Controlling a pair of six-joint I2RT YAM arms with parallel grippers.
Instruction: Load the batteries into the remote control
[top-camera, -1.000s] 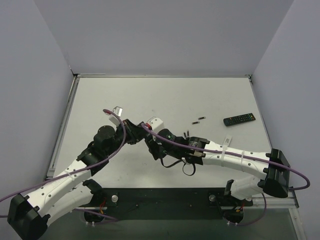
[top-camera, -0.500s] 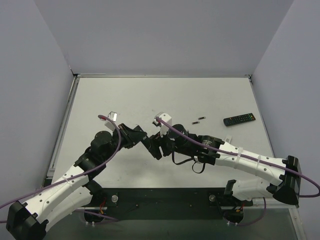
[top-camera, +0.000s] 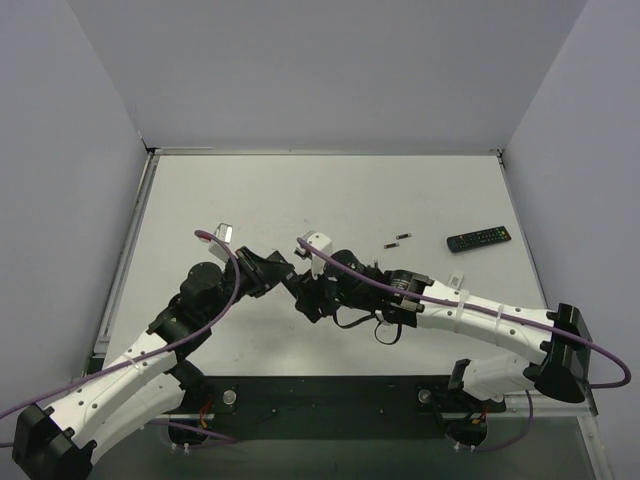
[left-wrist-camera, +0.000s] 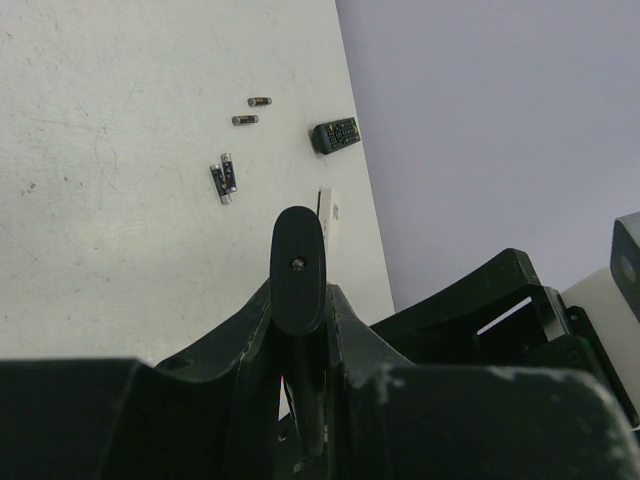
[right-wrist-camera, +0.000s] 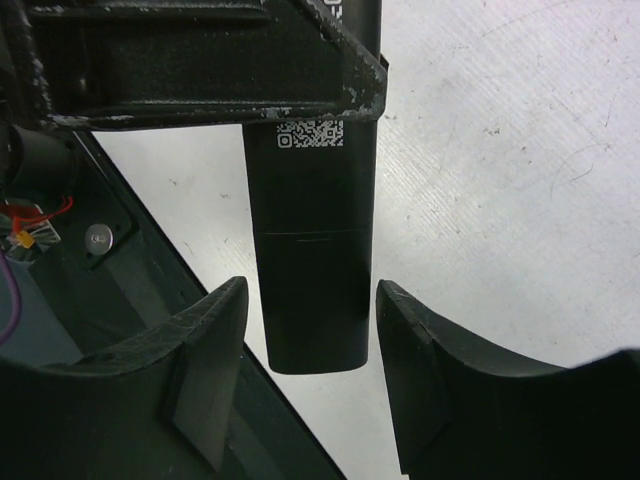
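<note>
My left gripper (top-camera: 268, 272) is shut on a black remote control (top-camera: 297, 289) and holds it above the table. In the left wrist view the remote (left-wrist-camera: 298, 265) shows edge-on between the jaws. In the right wrist view its back (right-wrist-camera: 310, 250), with a QR sticker, hangs between my right gripper's (right-wrist-camera: 310, 300) open fingers (right-wrist-camera: 205, 335), and neither finger touches it. My right gripper (top-camera: 314, 297) meets the remote's free end. Tiny batteries lie on the table: a pair (left-wrist-camera: 223, 181) and two singles (left-wrist-camera: 245, 120), the singles also showing in the top view (top-camera: 401, 238).
A second black remote (top-camera: 478, 238) lies at the right of the table, also in the left wrist view (left-wrist-camera: 335, 134). A small white strip (top-camera: 455, 277) lies near my right forearm. Grey walls enclose the table on three sides.
My left gripper has shifted a little to the left with the remote. My right wrist moved up and right, then back, and its fingers still flank the remote's end.
</note>
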